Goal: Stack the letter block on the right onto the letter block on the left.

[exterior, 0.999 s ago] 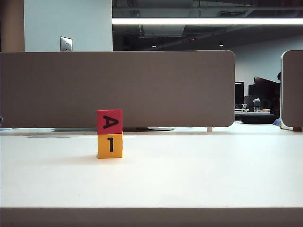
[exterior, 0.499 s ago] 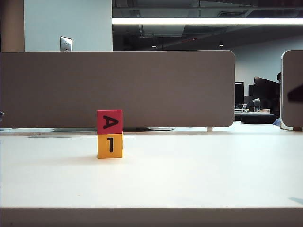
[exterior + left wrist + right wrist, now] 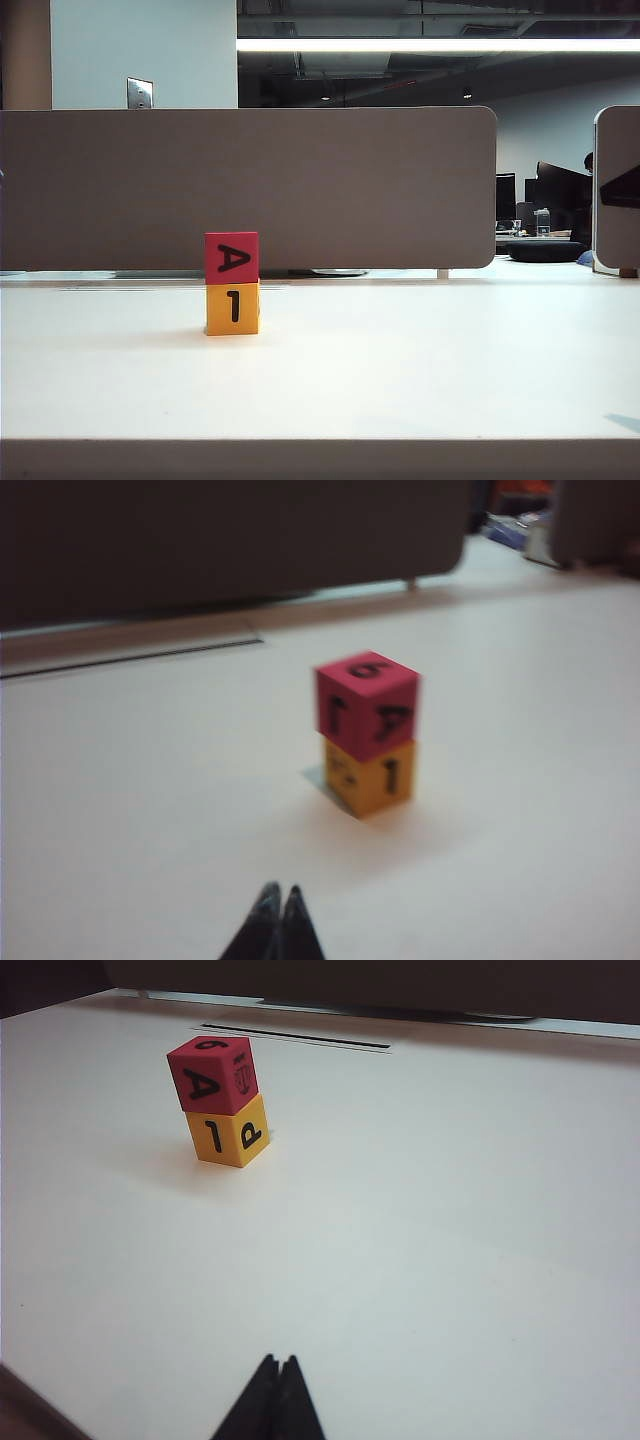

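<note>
Topping yellow block (image 3: 232, 309): red block (image 3: 232, 257) (lettered "A")

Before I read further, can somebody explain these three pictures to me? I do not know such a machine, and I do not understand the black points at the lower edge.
This is a robot with two arms. One picture is from a fixed camera facing the white table. The other two are from cameras on each arm's wrist.

On the table stands a red block resting on a yellow block, so the stacking looks done.

The black points are the tips of each hand: the left hand and the right hand. Both are shut, hold nothing, and stay apart from the blocks. In the fixed view, the hands themselves cannot be made out.
</note>
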`<action>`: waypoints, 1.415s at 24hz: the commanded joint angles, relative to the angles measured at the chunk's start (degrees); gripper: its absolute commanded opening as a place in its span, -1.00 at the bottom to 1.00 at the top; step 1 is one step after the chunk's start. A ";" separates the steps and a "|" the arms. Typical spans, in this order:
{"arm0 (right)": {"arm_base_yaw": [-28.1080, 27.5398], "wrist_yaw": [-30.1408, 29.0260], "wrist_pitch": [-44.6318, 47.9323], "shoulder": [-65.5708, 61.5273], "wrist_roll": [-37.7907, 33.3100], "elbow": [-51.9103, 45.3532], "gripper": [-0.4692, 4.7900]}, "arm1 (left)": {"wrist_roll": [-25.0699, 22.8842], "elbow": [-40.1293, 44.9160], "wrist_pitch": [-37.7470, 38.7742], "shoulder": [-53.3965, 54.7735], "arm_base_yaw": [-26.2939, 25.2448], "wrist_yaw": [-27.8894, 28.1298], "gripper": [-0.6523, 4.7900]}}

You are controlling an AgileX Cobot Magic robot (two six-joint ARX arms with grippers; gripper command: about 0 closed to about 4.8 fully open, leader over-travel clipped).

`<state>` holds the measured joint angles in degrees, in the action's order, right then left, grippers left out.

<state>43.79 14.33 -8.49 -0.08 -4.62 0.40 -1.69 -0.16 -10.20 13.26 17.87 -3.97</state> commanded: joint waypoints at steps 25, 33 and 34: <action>-13.53 -1.22 1.03 0.15 0.17 -0.31 -0.82 | 0.17 -0.20 2.86 -7.96 0.00 4.17 -0.78; -30.42 -1.18 1.03 0.15 0.17 -0.31 -0.82 | 0.17 -0.20 2.89 -12.98 -0.02 4.17 -0.78; -32.85 -1.18 1.03 0.15 0.17 -0.31 -0.82 | 0.17 -0.20 2.58 -13.09 -0.15 4.15 -0.78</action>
<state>12.45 13.13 -8.49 -0.08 -4.60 0.40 -1.63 -0.16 -6.72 -0.12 17.85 0.23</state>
